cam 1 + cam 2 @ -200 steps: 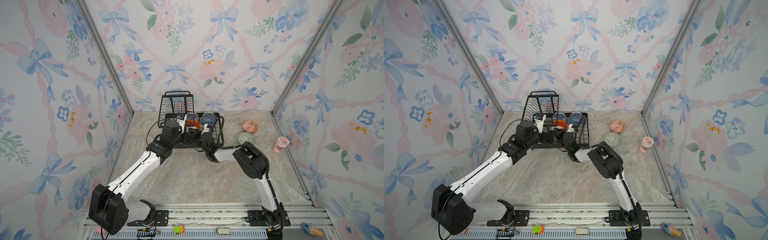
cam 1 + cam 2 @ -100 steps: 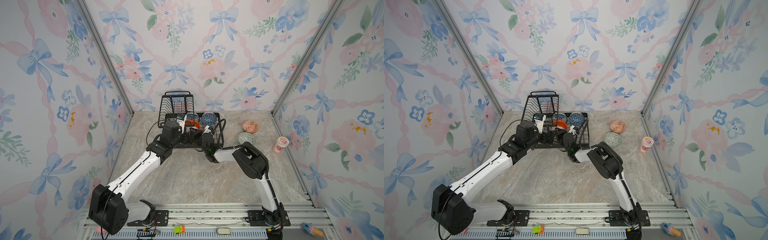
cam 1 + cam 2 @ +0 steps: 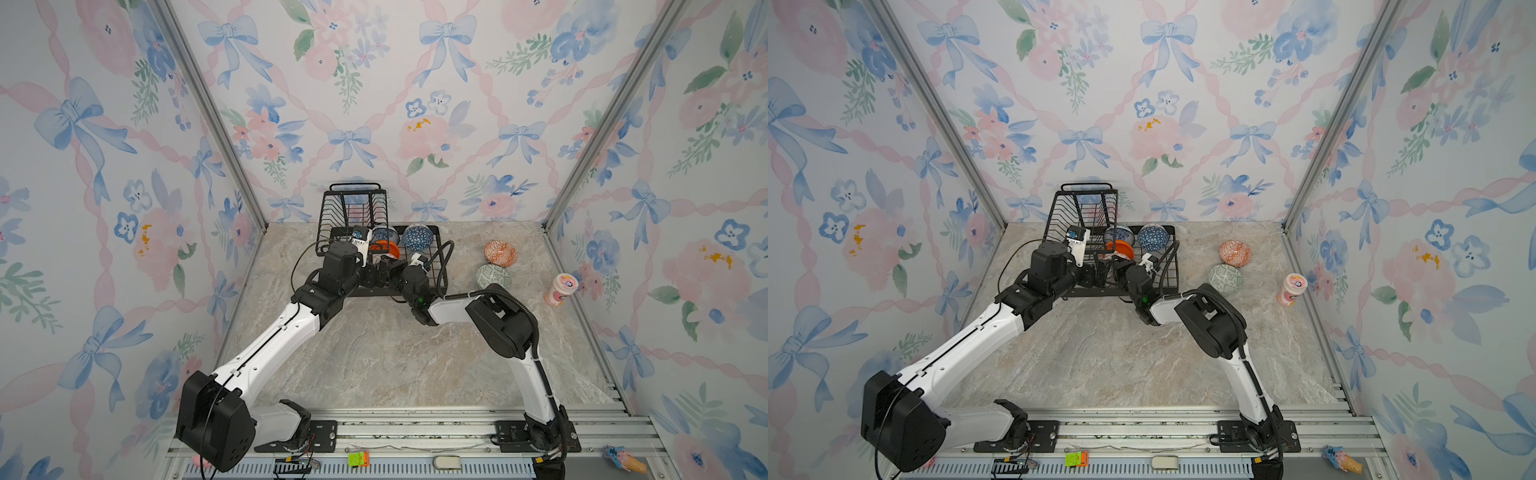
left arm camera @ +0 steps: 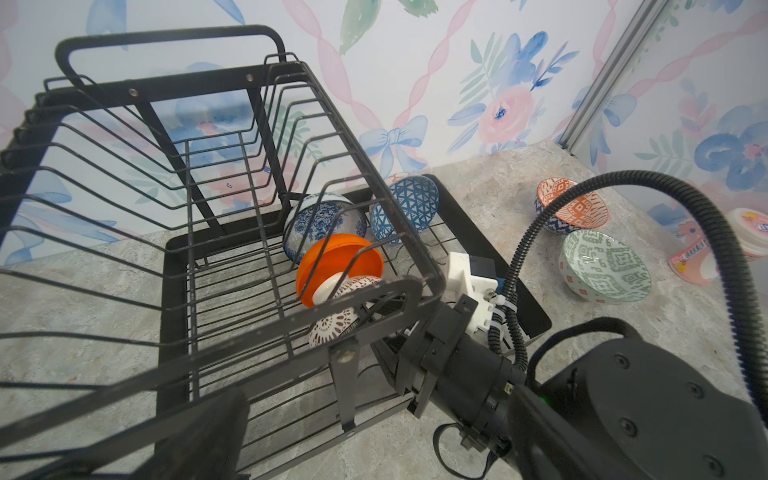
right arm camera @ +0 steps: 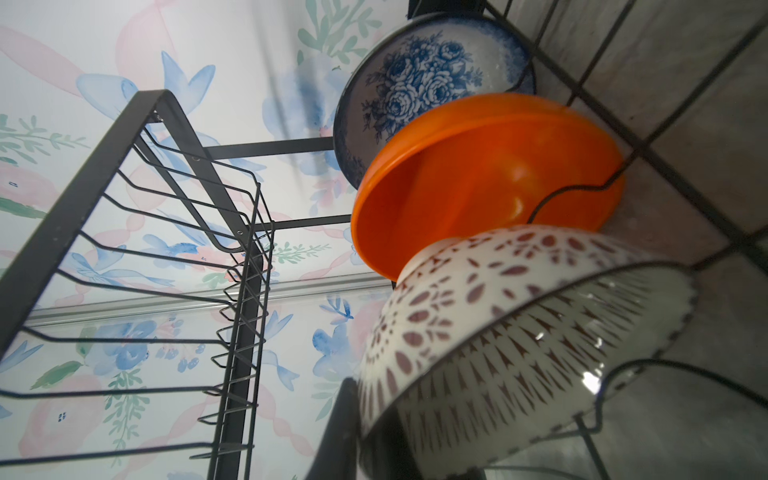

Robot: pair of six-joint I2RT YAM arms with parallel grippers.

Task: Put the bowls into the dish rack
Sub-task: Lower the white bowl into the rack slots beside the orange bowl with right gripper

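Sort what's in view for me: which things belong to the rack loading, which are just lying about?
Job: dish rack; floral bowl, orange bowl, blue geometric bowl, white dark-patterned bowl in it; orange-white bowl, green bowl outside it.
Lying about: pink cup, green-orange block, ice-cream cone toy.

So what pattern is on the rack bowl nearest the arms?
The bowl is white with reddish-brown petal marks outside, radial dashes inside; clearest in right wrist view.

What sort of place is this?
Probably a robot test booth, not a kitchen: floral wallpapered panels in aluminium posts, two white-and-black robot arms bolted to a rail, a black wire dish rack on a marble-look tabletop.
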